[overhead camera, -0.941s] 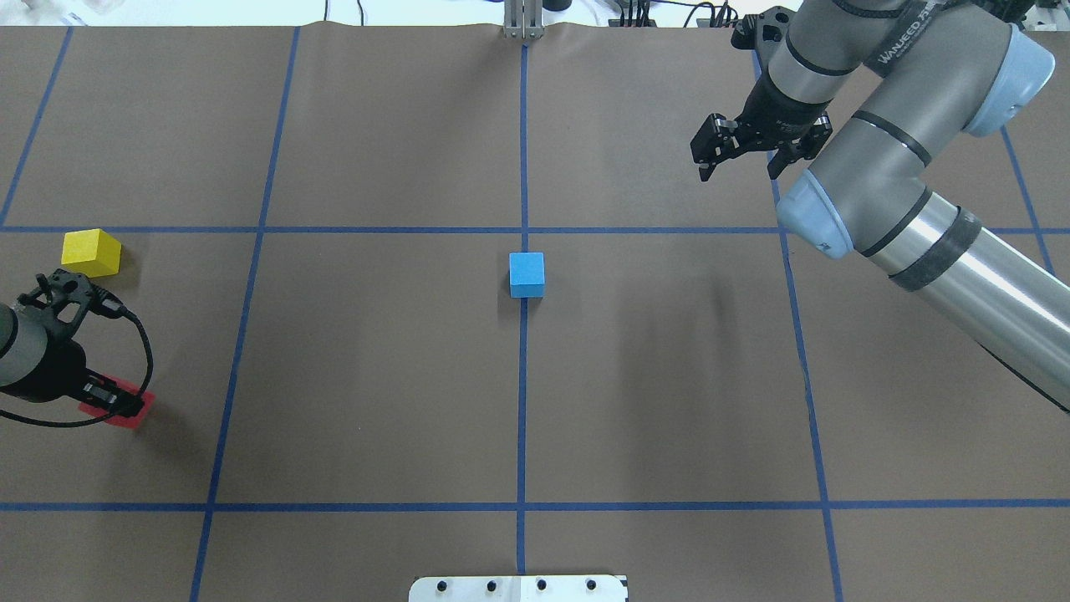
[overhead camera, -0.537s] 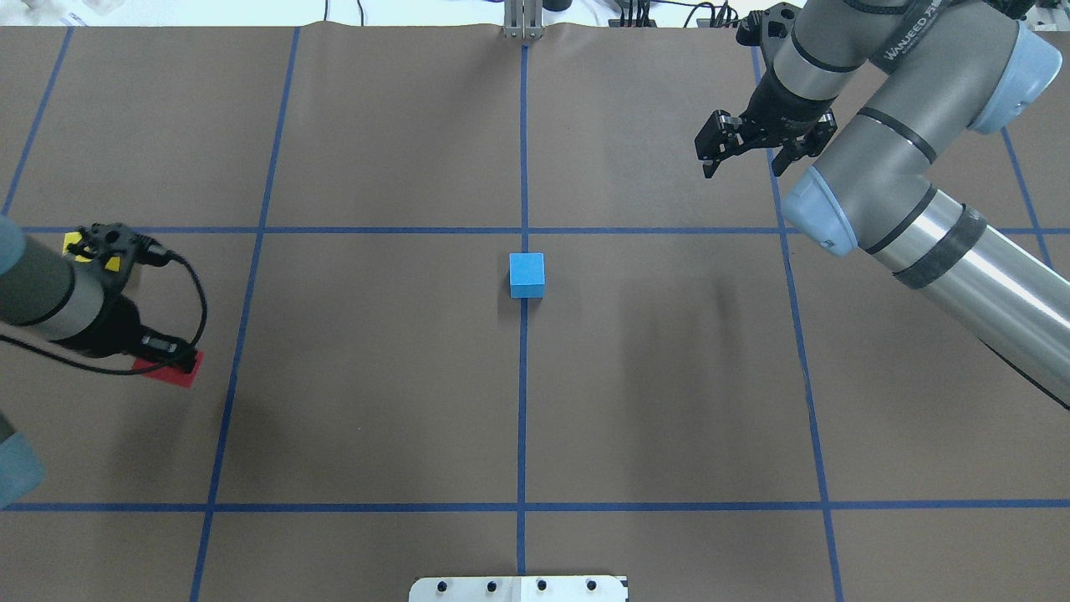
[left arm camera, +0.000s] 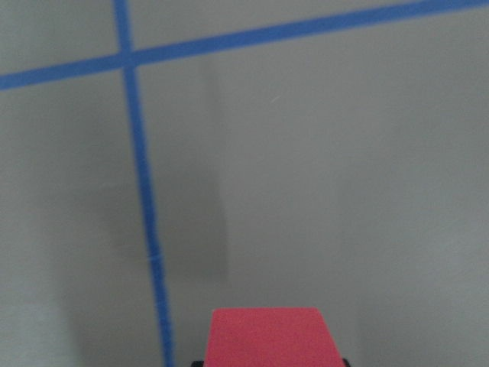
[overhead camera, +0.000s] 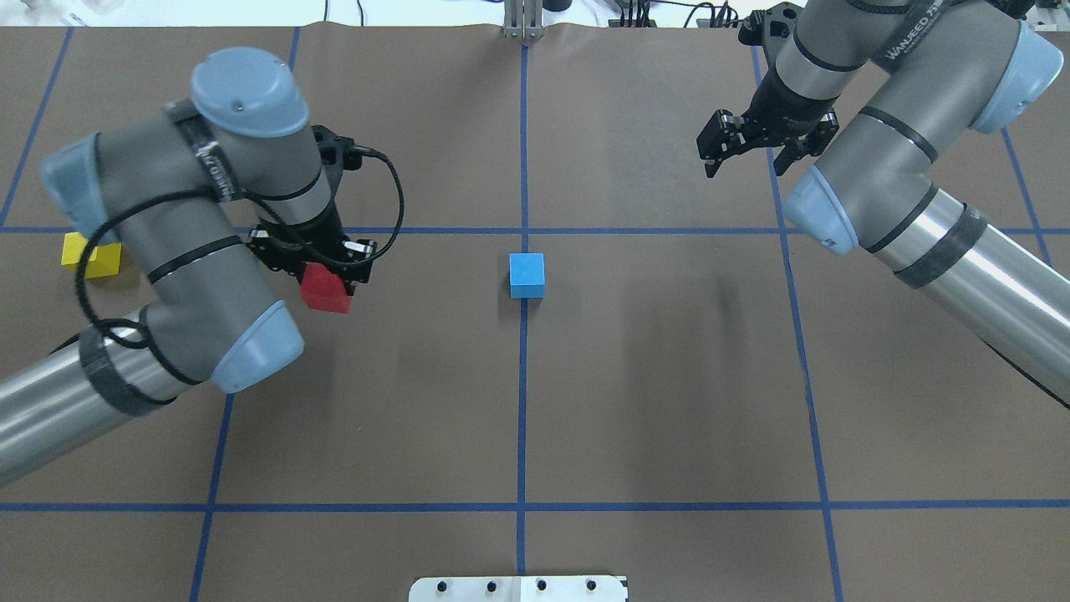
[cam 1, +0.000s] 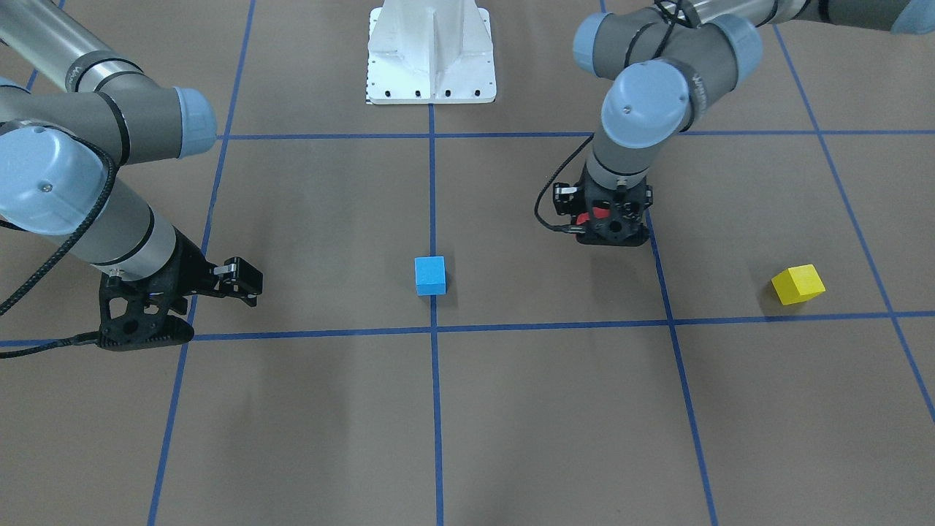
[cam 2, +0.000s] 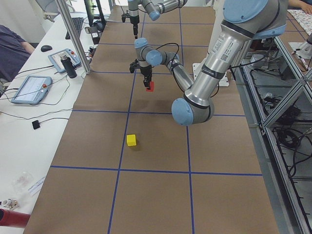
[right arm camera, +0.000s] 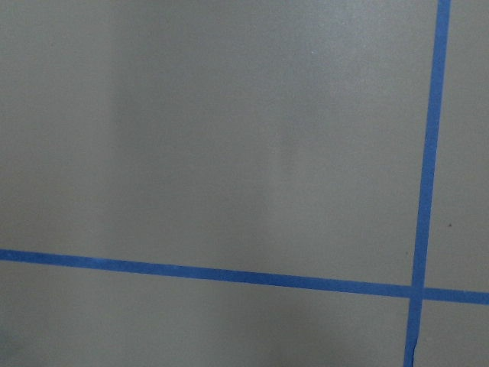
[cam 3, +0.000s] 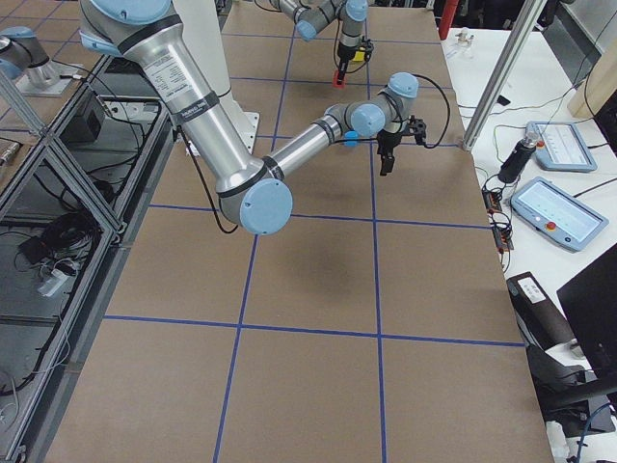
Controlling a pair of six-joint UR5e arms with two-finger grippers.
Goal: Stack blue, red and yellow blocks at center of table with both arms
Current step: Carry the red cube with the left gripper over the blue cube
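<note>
The blue block (overhead camera: 527, 274) sits on the table's centre line, also in the front view (cam 1: 430, 275). My left gripper (overhead camera: 324, 280) is shut on the red block (overhead camera: 328, 291) and holds it above the table, well left of the blue block. The red block fills the bottom of the left wrist view (left arm camera: 275, 336) and shows between the fingers in the front view (cam 1: 599, 214). The yellow block (overhead camera: 89, 255) lies at the far left, partly hidden by my left arm, and is clear in the front view (cam 1: 798, 284). My right gripper (overhead camera: 742, 165) is open and empty at the far right.
The brown table cover carries a blue tape grid (overhead camera: 523, 376). The white robot base plate (overhead camera: 518, 588) is at the near edge. An operators' bench with tablets (cam 2: 31, 87) runs along the far side.
My left arm has swung from the table's left edge to the right and farther from the base, carrying the red block toward the centre. My right gripper has barely moved.
</note>
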